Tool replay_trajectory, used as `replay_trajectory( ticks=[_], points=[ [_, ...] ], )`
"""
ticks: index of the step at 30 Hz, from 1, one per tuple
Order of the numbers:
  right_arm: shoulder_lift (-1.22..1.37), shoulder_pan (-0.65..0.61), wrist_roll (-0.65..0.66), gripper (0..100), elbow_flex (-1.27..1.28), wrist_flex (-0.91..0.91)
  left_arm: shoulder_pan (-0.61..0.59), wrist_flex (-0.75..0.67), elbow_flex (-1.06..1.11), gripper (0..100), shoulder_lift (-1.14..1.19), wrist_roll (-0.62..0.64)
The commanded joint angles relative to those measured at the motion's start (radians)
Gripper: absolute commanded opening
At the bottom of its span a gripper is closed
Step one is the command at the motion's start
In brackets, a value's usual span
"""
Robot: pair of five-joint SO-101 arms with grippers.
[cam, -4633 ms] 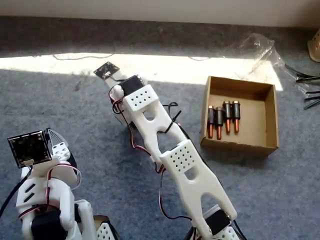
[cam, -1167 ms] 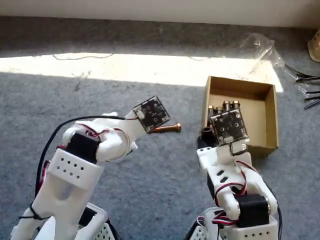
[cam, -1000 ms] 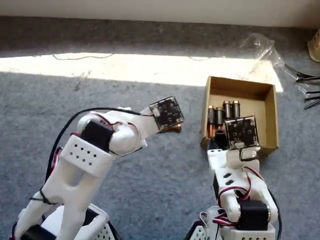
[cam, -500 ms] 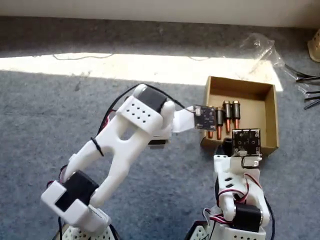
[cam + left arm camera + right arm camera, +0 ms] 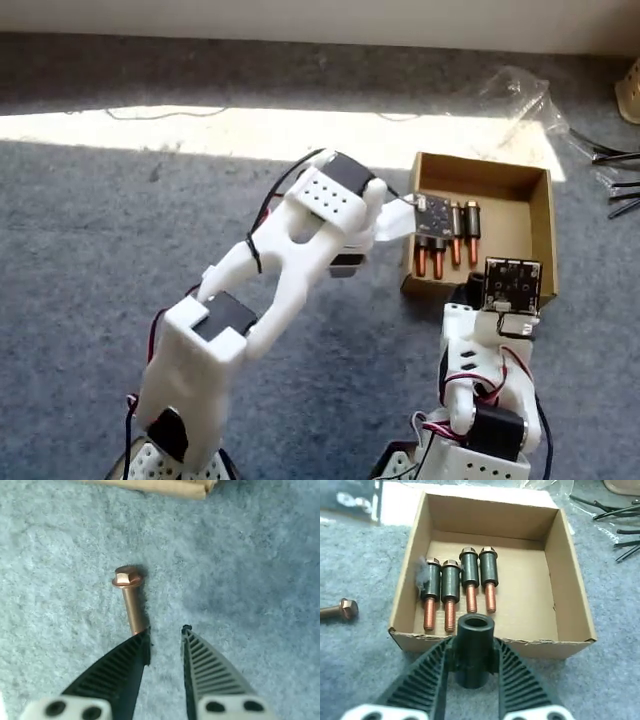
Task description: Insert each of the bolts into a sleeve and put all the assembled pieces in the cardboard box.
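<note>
The left arm stretches across the grey surface toward the cardboard box, its wrist just outside the box's left wall. The left tool is released, its 2 fingers spread and pointing down at the surface. 1 copper bolt lies flat there outside the box, to the left of it, with its threaded end just beside 1 fingertip. The right tool is clenched on a black sleeve, held upright with its bore facing up, just in front of the box's near wall. Inside the box, 4 assembled pieces lie side by side toward its left wall, their copper shanks pointing to the near side.
</note>
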Motion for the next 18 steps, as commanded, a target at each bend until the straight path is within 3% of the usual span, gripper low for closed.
replay_trajectory(
  ticks=[1,18],
  points=[
    [-0.008,0.015,-0.009,0.4,-0.012,-0.033,0.010,0.011,-0.128,11,0.076,-0.003],
    [-0.008,0.015,-0.009,0.4,-0.012,-0.030,0.001,0.005,-0.364,11,0.295,-0.006]
  ],
)
